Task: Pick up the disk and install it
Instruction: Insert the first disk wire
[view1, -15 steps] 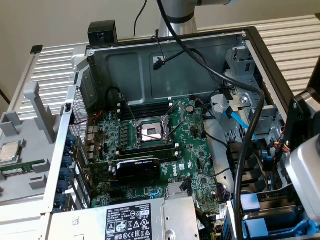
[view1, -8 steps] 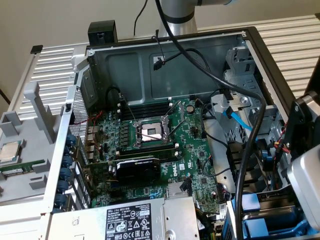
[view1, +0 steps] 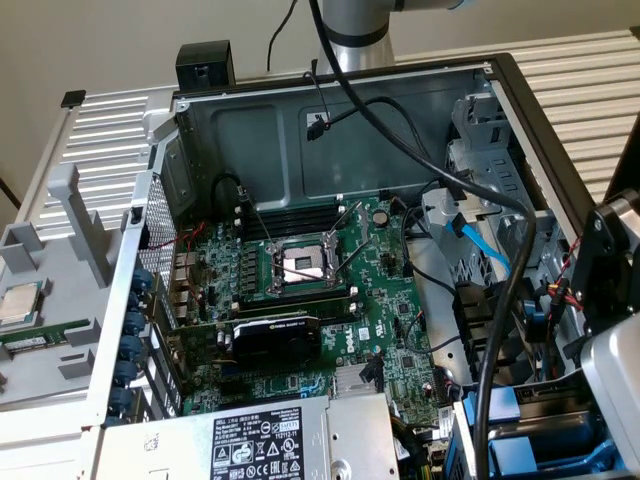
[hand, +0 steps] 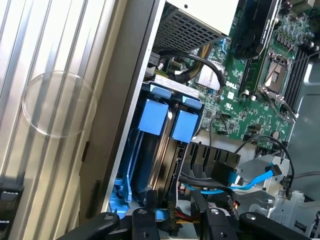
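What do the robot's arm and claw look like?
The arm is a smooth silver tube with a black ring; a thick black cable hangs from it. The gripper is black, made of bolted link bars.

silver arm (view1: 355, 30), black jointed claw (hand: 176, 212)

Open case (view1: 350, 130): we find open side up, entry from above.
Drive bay (hand: 122, 185) against case wall: two blue carrier tabs (hand: 154, 116) side by side, narrow slot between.
Gripper (hand: 177, 225) at bay mouth.
Black cables (hand: 220, 170) and blue cable (hand: 260, 177) crowd bay's inner side.
Thick black cable (view1: 485, 380) drapes across interior toward bay.
Power supply (view1: 260, 440) near bay's far end.
We log open room above motherboard (view1: 390, 330).
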